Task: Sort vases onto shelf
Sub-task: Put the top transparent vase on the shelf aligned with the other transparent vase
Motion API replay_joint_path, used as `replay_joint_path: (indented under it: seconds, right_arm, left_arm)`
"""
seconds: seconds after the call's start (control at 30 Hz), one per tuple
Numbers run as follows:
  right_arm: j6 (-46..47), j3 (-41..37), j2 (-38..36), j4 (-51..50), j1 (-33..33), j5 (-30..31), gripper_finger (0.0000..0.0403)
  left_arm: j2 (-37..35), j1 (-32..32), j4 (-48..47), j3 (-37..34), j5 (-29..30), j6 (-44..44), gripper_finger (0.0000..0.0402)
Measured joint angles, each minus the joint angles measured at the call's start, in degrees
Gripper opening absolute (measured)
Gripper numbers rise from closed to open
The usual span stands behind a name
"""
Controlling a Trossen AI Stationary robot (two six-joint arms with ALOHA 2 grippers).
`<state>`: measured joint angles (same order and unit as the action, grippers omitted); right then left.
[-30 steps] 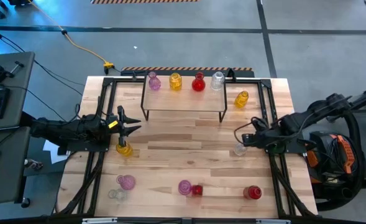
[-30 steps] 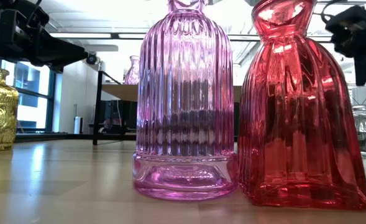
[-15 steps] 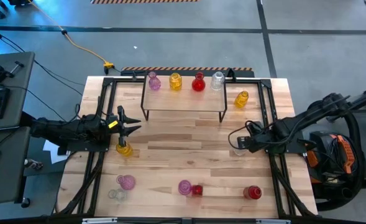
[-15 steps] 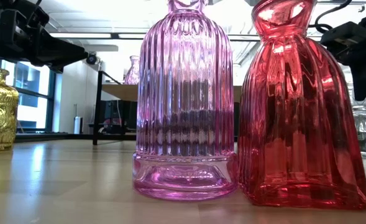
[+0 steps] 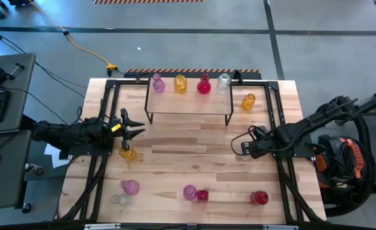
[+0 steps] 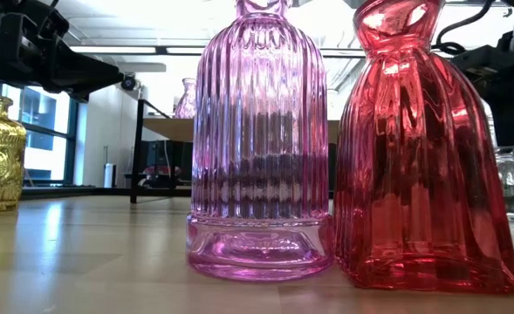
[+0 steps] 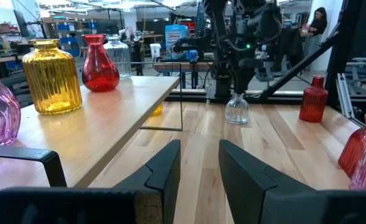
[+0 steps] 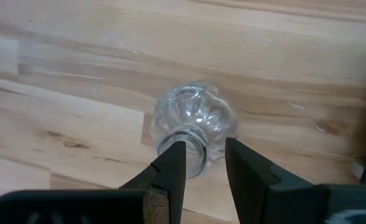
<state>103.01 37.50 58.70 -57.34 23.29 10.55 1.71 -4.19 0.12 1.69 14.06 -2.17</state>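
Observation:
My right gripper (image 8: 202,163) is open and points down over a small clear bulbous vase (image 8: 192,121) that stands on its base on the table's right half. Its fingers stand over the vase's neck (image 8: 192,144), one on each side, with no touch showing. The left wrist view shows that same clear vase (image 7: 237,109) under the right arm. My left gripper (image 5: 134,133) is open and level, waiting at the table's left above a yellow vase (image 5: 127,153). The shelf (image 5: 188,107) at the far middle carries pink (image 5: 157,83), yellow (image 5: 180,84), red (image 5: 203,84) and clear (image 5: 223,82) vases.
An amber vase (image 5: 248,101) stands on the table right of the shelf. Along the near edge stand a pink (image 5: 129,187) and a clear vase (image 5: 117,199), a pink (image 5: 189,191) and red pair (image 5: 202,195), and a red vase (image 5: 259,197). Black frame rails run along both table sides.
My right gripper has moved toward the table's left and down, from beside the clear vase to directly over it, so it now covers the vase in the high view. Its fingers have stayed open. The vases have not moved.

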Motion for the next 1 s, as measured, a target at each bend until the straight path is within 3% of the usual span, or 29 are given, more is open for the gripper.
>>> replay_joint_path:
  seconds: [0.27, 0.6, 1.0]
  right_arm:
    - [-4.9, 0.1, 1.3, 2.3, -3.9, -0.1, 0.0089]
    - [-9.4, 0.2, 1.3, 2.4, -7.2, -2.3, 0.0007]
    - [-11.6, 1.8, 1.5, 1.6, -7.3, -2.3, 0.0003]
  left_arm:
    - [0.0, 0.0, 0.0, 0.0, 0.0, 0.0, 0.01]
    - [0.0, 0.0, 0.0, 0.0, 0.0, 0.0, 0.01]
    - [0.0, 0.0, 0.0, 0.0, 0.0, 0.0, 0.01]
